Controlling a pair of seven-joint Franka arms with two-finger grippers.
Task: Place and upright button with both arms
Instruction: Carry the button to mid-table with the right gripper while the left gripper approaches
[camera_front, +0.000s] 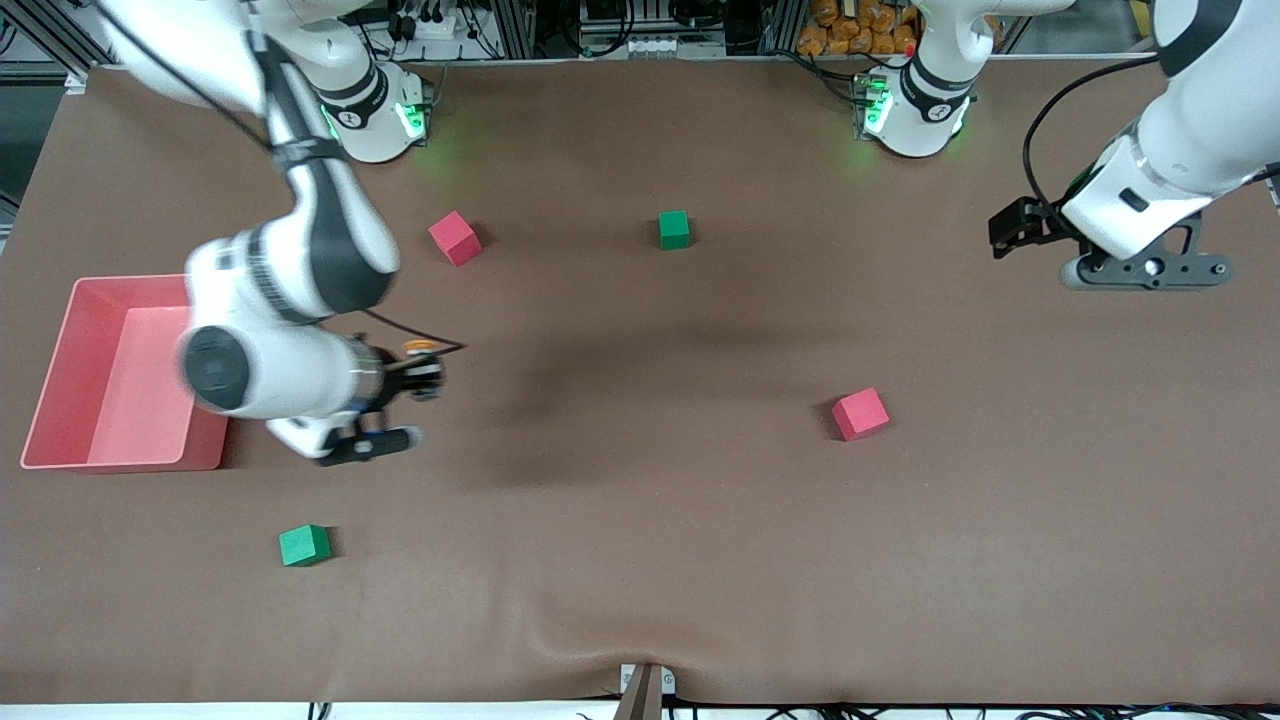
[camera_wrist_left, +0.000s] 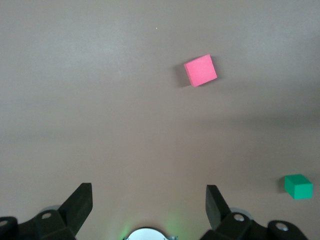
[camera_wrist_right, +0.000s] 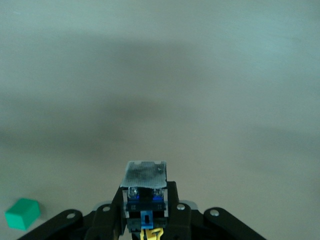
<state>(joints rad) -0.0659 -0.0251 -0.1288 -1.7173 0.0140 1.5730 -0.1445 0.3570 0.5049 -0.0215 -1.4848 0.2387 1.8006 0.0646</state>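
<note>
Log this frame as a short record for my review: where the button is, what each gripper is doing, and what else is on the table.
button: orange cap showing, held up off the table
right gripper: shut on the button, over the table beside the pink bin
left gripper: open, empty, waiting over the left arm's end of the table
pink bin: at the right arm's end
pink cubes: two
green cubes: two
upright placement: not yet done

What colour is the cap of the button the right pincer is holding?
Orange; the button cap shows best in the front view, clamped in the right pincer.
</note>
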